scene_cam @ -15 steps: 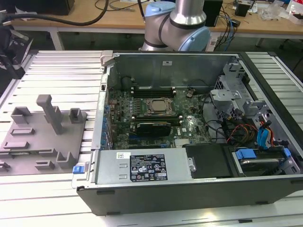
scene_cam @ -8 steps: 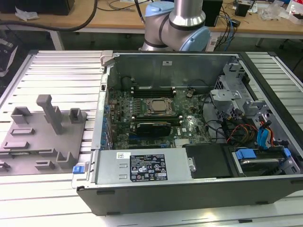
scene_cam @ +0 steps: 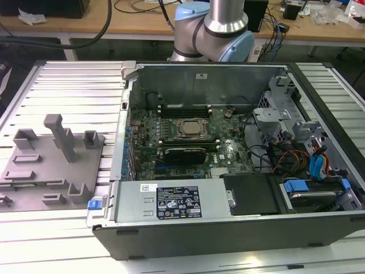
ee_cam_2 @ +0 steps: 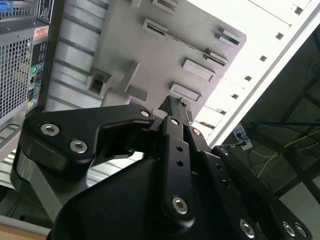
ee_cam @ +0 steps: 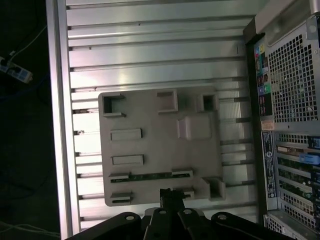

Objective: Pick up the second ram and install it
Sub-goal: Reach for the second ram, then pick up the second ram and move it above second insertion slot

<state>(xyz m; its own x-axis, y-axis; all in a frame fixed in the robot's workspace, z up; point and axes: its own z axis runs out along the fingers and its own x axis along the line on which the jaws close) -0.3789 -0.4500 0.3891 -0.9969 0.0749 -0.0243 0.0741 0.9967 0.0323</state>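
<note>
The second ram (ee_cam: 150, 175) is a thin dark green strip lying in a slot of the grey holder tray (ee_cam: 150, 150), near the tray's front edge. In the exterior view it shows as a dark line (scene_cam: 28, 184) on the tray (scene_cam: 51, 171), at that view's left of the open computer case (scene_cam: 205, 240). My gripper (ee_cam: 170, 194) hangs well above the tray, over its middle, with its black fingers together and nothing between them. In the second wrist view, the gripper (ee_cam_2: 177, 106) points down at the tray (ee_cam_2: 125, 55).
The motherboard (scene_cam: 188, 142) inside the case carries a silver-topped processor (scene_cam: 191, 127) with memory slots (scene_cam: 182, 108) beside it. Cables and drive cages (scene_cam: 296, 148) fill the case's right side. A tall post (scene_cam: 61, 137) rises from the tray. The ribbed aluminium table (ee_cam: 150, 55) surrounds everything.
</note>
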